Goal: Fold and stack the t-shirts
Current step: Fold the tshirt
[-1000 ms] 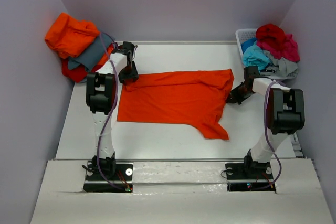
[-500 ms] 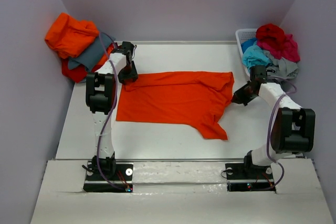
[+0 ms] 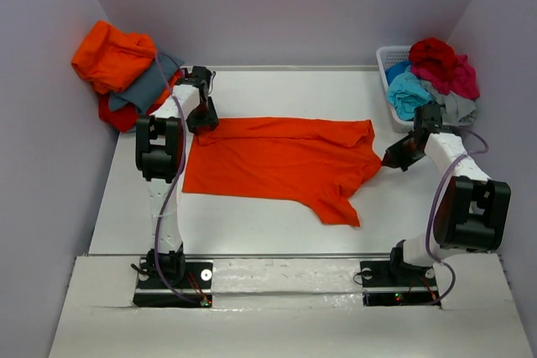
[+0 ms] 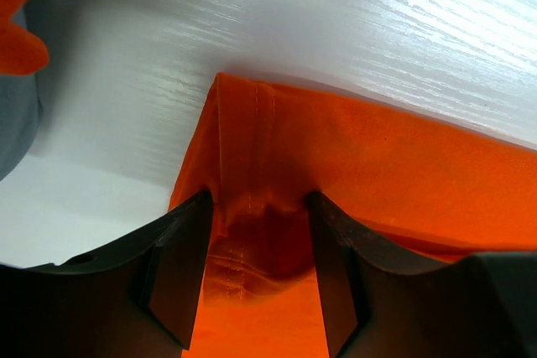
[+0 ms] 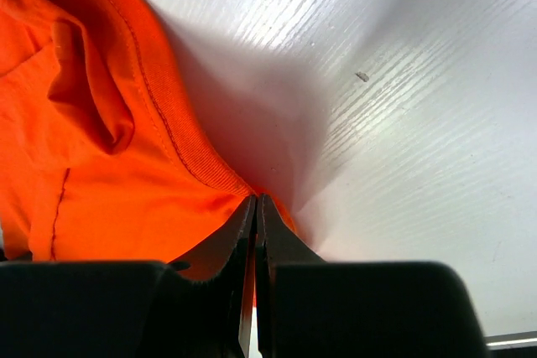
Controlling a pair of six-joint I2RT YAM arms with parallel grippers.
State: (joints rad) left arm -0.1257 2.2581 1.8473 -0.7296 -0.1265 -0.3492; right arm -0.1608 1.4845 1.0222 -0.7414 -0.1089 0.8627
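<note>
A bright orange t-shirt (image 3: 277, 161) lies spread across the middle of the white table. My left gripper (image 3: 204, 119) is at its far left corner. In the left wrist view the left gripper (image 4: 258, 200) stands open, its two fingers astride that corner of the t-shirt (image 4: 377, 173), which rests on the table. My right gripper (image 3: 393, 161) is at the shirt's right edge. The right wrist view shows this gripper (image 5: 256, 199) shut on a ribbed edge of the orange cloth (image 5: 84, 140), drawn taut just above the table.
A heap of orange, grey and red shirts (image 3: 117, 64) sits at the far left against the wall. A white slatted basket (image 3: 388, 60) at the far right holds red, turquoise and grey shirts (image 3: 432, 73). Walls close in the table on three sides.
My right gripper has moved to the right with the shirt's edge in it, pulling the cloth out longer and flatter. The left arm has stayed where it was.
</note>
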